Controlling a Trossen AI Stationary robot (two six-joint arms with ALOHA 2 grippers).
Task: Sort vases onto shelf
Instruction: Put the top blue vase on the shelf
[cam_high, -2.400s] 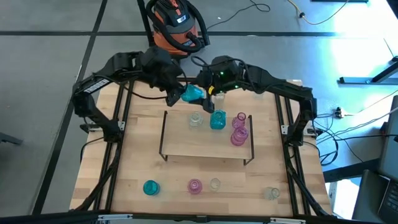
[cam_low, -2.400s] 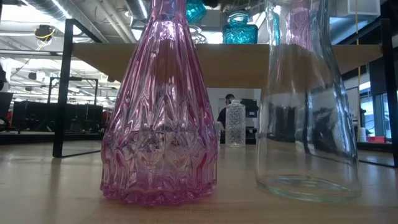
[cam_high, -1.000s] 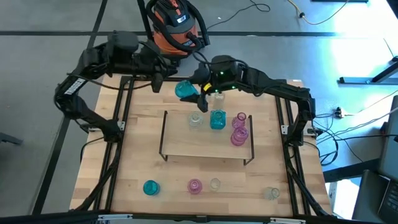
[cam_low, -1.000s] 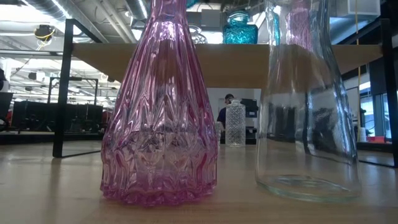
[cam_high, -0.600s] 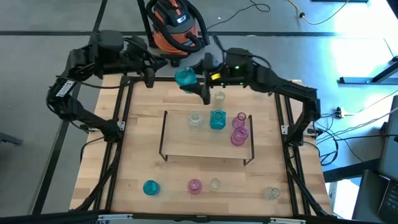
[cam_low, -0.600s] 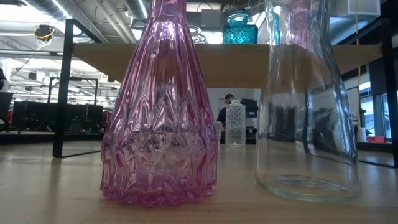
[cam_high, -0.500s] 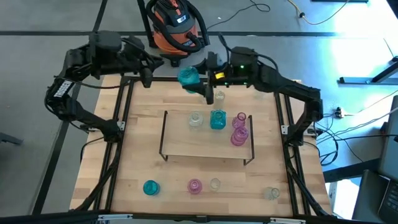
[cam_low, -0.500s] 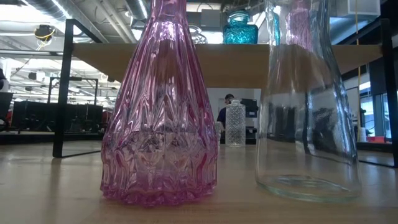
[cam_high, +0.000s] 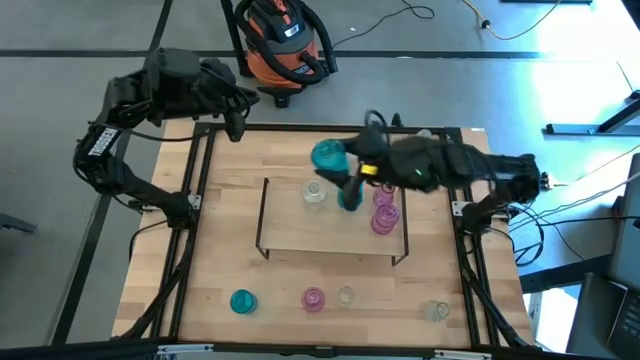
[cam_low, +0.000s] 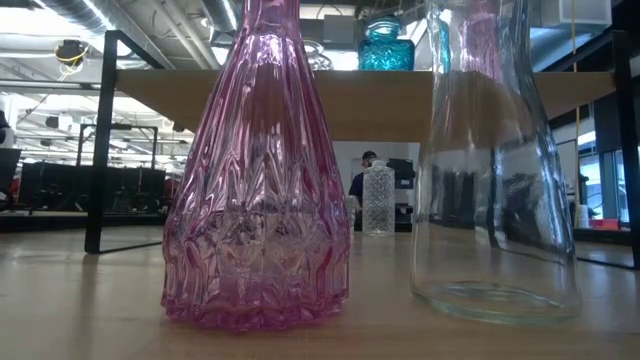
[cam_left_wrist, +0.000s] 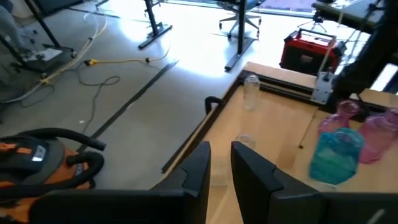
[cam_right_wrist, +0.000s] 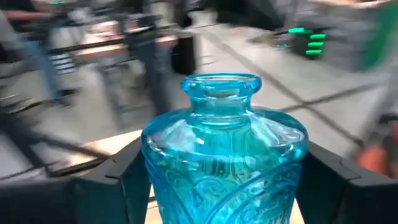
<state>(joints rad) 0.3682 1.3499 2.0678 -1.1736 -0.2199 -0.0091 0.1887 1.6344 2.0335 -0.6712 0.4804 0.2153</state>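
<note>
My right gripper is shut on a round teal-blue vase, held above the far edge of the shelf; the vase fills the right wrist view. On the shelf stand a clear vase, a teal vase and two pink vases. My left gripper is at the table's far left corner, its fingers a little apart and empty. My right gripper pinches the teal vase's round body between its two fingers, one on each side. The fingers come about level from the table's right. The vase is lifted clear, its mouth up.
At the table's near edge stand a teal vase, a pink vase and two clear vases. The low view shows the pink and a clear one close up. A clear vase stands behind the shelf. A vacuum cleaner is beyond the far edge.
My right gripper, holding the teal vase, has gone first toward the far edge, then toward the right and near, over the shelf's far edge; its arm has swung round. The vase has stayed clear. My left gripper has drawn back toward the table's far left corner.
</note>
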